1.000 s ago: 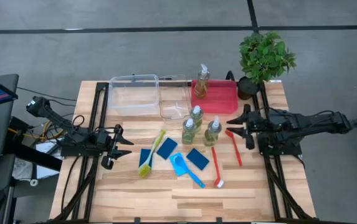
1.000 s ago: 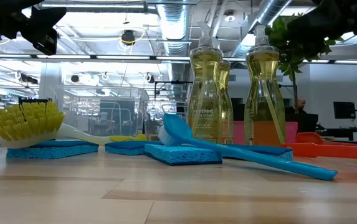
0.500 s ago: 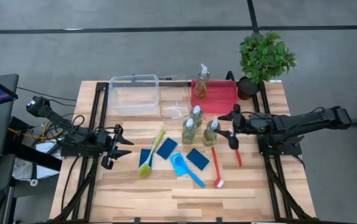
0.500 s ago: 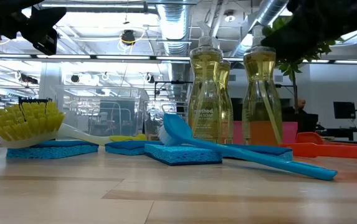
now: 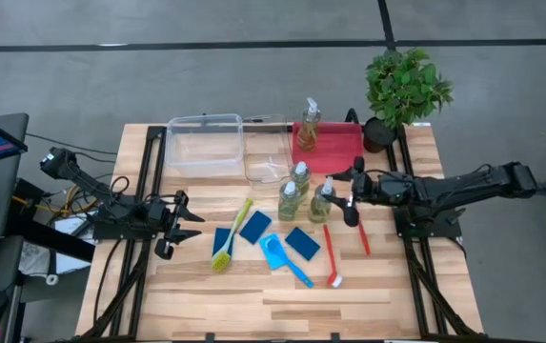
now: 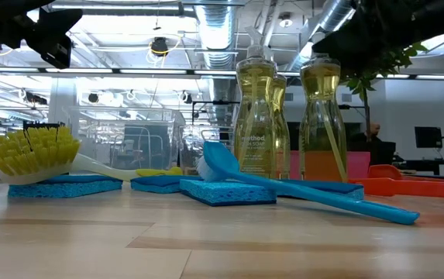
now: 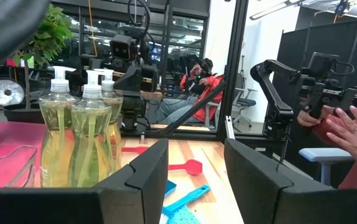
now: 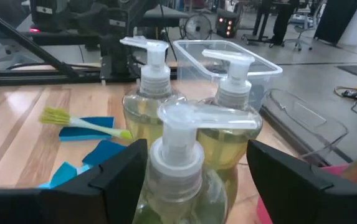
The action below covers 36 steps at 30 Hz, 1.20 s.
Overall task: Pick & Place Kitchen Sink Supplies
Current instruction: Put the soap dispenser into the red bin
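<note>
Three soap bottles stood clustered mid-table; my right gripper [image 5: 350,197], fingers spread wide, sat straddling the nearest upright bottle [image 5: 322,203] directly ahead, while my left gripper [image 5: 178,226] waited, half-open, well apart.

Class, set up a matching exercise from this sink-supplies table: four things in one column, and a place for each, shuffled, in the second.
Things
1. green brush
2. lone pump bottle
3. right claw
4. potted plant

Places
A. standing in the red tray
B. at the table's far right corner
C. open around the rightmost of three grouped bottles
D. head resting on a blue sponge

Pairs: 1-D, 2-A, 3-C, 4-B
</note>
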Each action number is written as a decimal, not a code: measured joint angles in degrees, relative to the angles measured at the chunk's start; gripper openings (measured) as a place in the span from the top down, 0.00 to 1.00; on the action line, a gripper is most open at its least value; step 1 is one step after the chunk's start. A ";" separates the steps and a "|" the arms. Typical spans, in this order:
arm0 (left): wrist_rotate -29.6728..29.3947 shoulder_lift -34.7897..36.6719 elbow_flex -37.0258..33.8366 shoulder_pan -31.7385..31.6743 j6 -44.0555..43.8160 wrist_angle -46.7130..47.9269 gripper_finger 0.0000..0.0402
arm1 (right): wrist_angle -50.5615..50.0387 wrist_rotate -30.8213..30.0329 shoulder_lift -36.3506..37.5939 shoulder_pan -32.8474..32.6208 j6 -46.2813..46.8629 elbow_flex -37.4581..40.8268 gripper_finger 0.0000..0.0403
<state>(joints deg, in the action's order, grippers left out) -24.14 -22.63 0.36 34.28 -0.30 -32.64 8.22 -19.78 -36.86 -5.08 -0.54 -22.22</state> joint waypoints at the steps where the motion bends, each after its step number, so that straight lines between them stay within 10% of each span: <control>1: 0.00 0.01 0.00 0.00 0.00 0.00 0.61 | 0.48 0.01 -0.29 0.00 -0.05 0.00 0.34; 13: 0.00 0.01 0.00 0.00 0.01 0.00 0.61 | 4.78 0.08 -5.19 1.84 0.55 0.00 0.38; 27: 0.00 0.01 0.00 0.01 0.00 0.00 0.61 | 4.84 0.22 -5.02 1.33 0.90 0.00 0.73; 36: 0.00 0.01 0.00 0.01 0.00 0.00 0.61 | 1.05 -0.07 -5.10 -0.70 0.83 -3.07 0.69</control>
<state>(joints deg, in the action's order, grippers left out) -24.14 -22.63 0.36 34.29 -0.30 -32.64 9.28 -19.85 -41.96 -5.78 0.29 -25.29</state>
